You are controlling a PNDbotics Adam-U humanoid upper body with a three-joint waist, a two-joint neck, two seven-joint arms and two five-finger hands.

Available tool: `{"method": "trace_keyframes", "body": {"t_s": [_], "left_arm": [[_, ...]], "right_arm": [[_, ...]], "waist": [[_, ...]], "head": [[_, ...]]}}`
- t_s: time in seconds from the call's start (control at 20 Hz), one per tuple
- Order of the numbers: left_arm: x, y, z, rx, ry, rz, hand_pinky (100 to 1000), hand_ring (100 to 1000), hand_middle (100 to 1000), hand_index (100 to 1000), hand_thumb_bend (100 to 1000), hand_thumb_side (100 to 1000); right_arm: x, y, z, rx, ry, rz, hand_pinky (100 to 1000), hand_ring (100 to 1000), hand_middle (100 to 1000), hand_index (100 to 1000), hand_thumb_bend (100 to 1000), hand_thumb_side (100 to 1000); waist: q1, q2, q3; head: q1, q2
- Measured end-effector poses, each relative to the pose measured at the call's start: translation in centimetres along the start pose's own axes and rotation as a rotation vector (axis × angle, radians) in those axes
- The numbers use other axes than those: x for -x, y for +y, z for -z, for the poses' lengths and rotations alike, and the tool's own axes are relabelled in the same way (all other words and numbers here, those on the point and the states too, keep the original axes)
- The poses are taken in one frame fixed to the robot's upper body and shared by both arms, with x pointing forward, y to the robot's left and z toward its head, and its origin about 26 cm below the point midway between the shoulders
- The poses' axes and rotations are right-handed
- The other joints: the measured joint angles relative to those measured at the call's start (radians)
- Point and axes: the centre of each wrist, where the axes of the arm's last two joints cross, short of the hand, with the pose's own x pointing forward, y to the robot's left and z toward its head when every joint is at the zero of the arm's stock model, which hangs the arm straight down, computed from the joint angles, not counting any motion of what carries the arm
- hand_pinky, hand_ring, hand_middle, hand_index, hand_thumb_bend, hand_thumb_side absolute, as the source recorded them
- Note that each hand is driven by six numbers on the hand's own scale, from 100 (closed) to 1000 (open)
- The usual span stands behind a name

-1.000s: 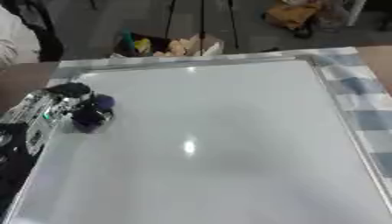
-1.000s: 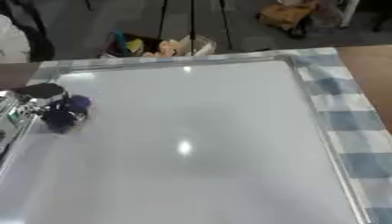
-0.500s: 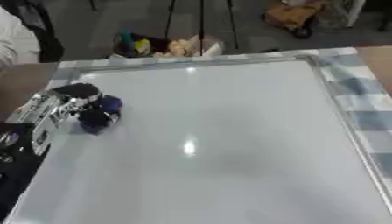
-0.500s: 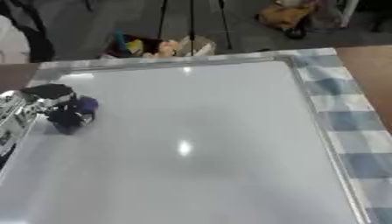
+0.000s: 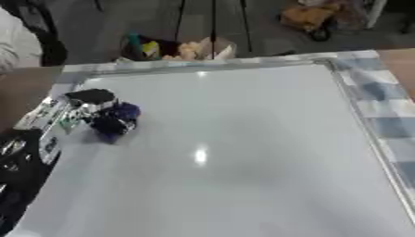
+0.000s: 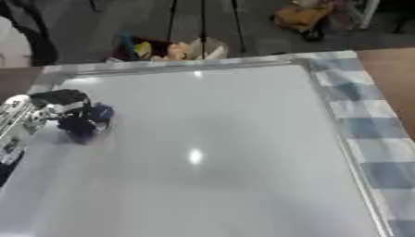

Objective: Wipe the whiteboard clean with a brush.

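Brush (image 5: 113,121), small and dark blue, is sitting under the robot's left hand (image 5: 81,109), fingers curling round it, pressing it on the whiteboard (image 5: 235,152) near the board's left edge. Nearly all the board is lying to the hand's right & toward the robot, looking bare w/ only a light glare. Right hand isn't showing. Judging: next sweep goes rightward.

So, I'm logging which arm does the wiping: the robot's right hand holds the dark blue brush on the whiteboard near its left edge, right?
Not quite: it is the left hand, coming in from the left side, that holds the dark blue brush on the whiteboard near its left edge. The left eye view shows it. No right hand appears in either view.
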Motion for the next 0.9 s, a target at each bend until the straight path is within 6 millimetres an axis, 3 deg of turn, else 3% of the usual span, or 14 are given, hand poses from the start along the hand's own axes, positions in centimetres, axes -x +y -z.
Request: {"method": "trace_keyframes", "body": {"t_s": [0.9], "left_arm": [[-0.37,-0.11,0.16,-0.007,0.010,-0.009,371,513,470,773,114,793]], "right_arm": [[0.00,0.01,0.00,0.002,0.010,0.013,792,817,730,784,100,869]], "waist": [[0.000,0.000,0.002]], "head": [[0.003,0.000]]}}
